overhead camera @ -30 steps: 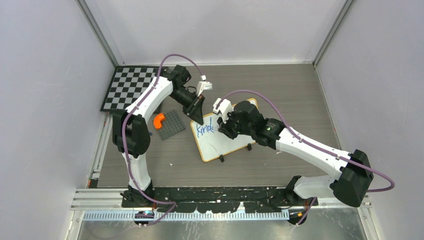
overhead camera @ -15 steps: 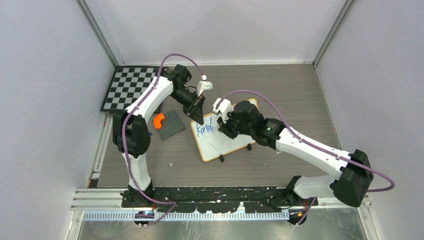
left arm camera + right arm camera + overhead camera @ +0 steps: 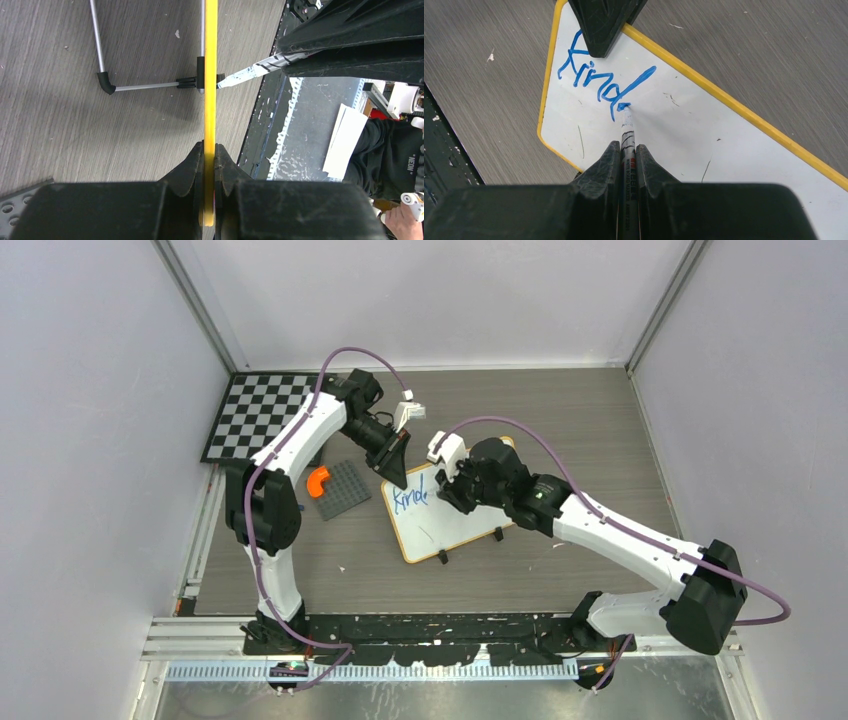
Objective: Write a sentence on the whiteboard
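Note:
The whiteboard (image 3: 450,525) lies tilted at the table's middle, white with a yellow-orange frame (image 3: 724,97). On it stands the start of the sentence, the blue letters "kind" (image 3: 594,80), also small in the top view (image 3: 410,497). My right gripper (image 3: 626,147) is shut on a whiteboard marker (image 3: 627,131). The marker's blue tip touches the board just past the "d". My left gripper (image 3: 210,150) is shut on the whiteboard's far-left edge (image 3: 211,75), seen edge-on. In the top view the left gripper (image 3: 397,468) and the right gripper (image 3: 447,490) stand close together over the board.
A black-and-white checkerboard (image 3: 255,415) lies at the far left. A grey studded plate (image 3: 345,488) with an orange curved piece (image 3: 318,481) sits left of the board. The board's two black feet (image 3: 442,557) stick out on its near side. Walls close in the table.
My right gripper with the marker has edged slightly toward the far side. The left arm and the whiteboard have not moved.

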{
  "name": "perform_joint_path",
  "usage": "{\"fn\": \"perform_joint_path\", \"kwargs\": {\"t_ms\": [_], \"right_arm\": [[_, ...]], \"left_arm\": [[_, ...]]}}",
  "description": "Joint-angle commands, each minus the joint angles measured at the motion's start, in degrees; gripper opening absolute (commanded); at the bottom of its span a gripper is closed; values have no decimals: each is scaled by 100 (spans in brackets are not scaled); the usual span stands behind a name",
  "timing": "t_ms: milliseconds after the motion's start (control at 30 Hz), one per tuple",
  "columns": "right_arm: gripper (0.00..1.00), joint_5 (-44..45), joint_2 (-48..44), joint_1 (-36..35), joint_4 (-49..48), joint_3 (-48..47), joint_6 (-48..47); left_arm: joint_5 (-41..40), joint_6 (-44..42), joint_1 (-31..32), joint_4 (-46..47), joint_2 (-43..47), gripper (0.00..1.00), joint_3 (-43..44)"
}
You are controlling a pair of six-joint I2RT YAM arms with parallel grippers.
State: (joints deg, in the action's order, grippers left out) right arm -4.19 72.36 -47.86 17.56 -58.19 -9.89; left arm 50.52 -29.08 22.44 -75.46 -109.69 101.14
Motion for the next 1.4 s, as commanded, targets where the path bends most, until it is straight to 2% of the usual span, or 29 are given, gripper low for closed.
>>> {"fn": "perform_joint_path", "kwargs": {"t_ms": [0,467,833,1133,1367], "right_arm": [[0,272,-186,119,-402,-280,3],[0,292,-347,167,-188,13,-52],[0,-47,-287,154,-3,220,-35],[0,-189,-515,130,201,-78,26],[0,23,-534,135,42,-142,93]], "left_arm": [[162,-47,94,-95,-43,0,205],[146,-46,94,-121,-43,0,247],[147,-43,94,-120,-62,0,255],[156,-45,103,-136,-74,0,256],[156,-78,112,-162,-66,0,254]]}}
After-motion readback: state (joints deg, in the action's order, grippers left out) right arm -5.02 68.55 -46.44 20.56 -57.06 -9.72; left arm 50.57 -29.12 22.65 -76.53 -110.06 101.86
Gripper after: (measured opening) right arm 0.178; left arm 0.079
